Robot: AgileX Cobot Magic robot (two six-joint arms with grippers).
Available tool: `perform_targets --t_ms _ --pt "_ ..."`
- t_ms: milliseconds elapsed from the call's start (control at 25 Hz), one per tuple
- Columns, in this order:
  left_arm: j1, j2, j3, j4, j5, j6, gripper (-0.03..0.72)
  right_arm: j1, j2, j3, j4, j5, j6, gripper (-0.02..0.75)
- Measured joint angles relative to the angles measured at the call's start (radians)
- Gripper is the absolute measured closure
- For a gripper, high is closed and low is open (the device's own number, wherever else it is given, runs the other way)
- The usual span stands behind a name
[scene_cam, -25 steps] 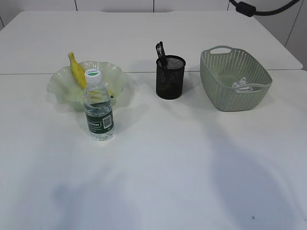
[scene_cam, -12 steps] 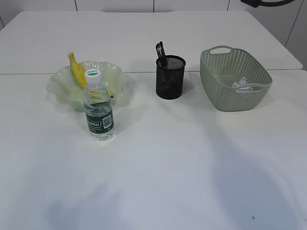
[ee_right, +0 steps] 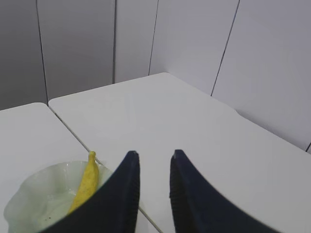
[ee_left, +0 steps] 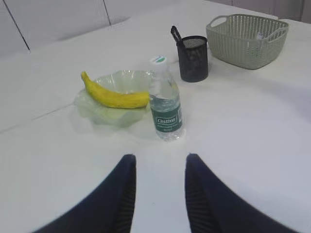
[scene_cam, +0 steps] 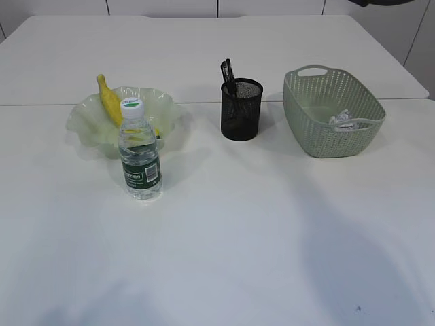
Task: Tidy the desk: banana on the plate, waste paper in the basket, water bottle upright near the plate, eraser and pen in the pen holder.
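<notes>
Left wrist view: your water bottle point(ee_left: 165, 104) stands upright, green label reading "Cestbon"; left gripper point(ee_left: 160, 162) and right gripper point(ee_right: 154, 156) both part-open, empty.

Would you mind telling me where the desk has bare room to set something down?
The whole near half, in front of the water bottle, is bare. There is also a gap between the pen holder and the basket. It is crowded on the left, where the bottle stands close against the plate holding the banana.
</notes>
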Motion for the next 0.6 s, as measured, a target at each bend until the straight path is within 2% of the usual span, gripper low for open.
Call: perform_targets --t_ms 160,360,600 --pt "0.000 -0.010 -0.014 0.050 0.032 -0.089 0.449 0.000 0.000 0.000 0.000 -0.006 0.001 0.571" --pt "0.000 -0.029 -0.069 0.170 0.138 -0.212 0.449 0.000 0.000 0.000 0.000 -0.015 0.004 0.571" --pt "0.000 -0.039 -0.099 0.193 0.240 -0.265 0.449 0.000 -0.001 0.000 0.000 -0.023 0.004 0.572"
